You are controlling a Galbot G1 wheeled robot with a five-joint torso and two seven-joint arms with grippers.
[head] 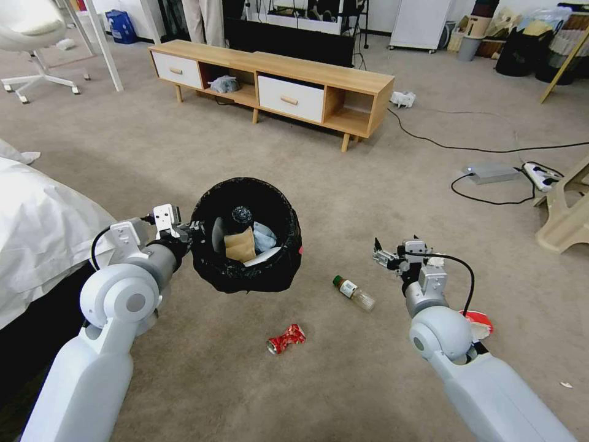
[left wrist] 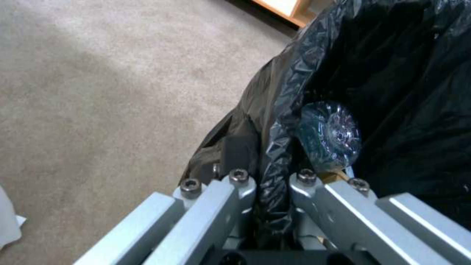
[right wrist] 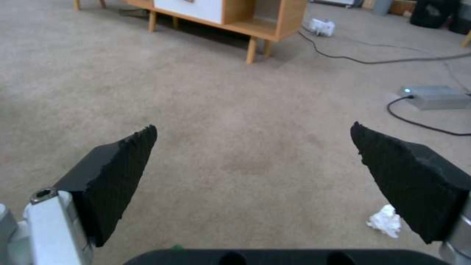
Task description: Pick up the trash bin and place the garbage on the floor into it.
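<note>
Trash bin (head: 245,236), lined with a crinkled black bag, hangs off the carpet (head: 153,153) at the centre-left of the head view, its left rim pinched by the left gripper (head: 195,232); a brown paper bag (head: 239,245), a clear bottle (head: 240,216) and pale wrappers lie inside it. Lower centre, a crushed red can (head: 286,339) lies on the carpet, and a green-capped plastic bottle (head: 354,293) lies just right of centre, near the right gripper (head: 381,258), which hovers with its fingers spread and empty. A red-and-white wrapper (head: 478,322) peeks out beside the right arm at lower right. In the left wrist view, the left gripper's metal fingers (left wrist: 235,198) clamp a fold of the black liner (left wrist: 279,121) at bottom centre, with the bottle's base (left wrist: 331,136) just beyond them. In the right wrist view, the two black pads (right wrist: 115,173) stand wide apart over bare carpet, and a white paper wad (right wrist: 385,221) lies at lower right.
</note>
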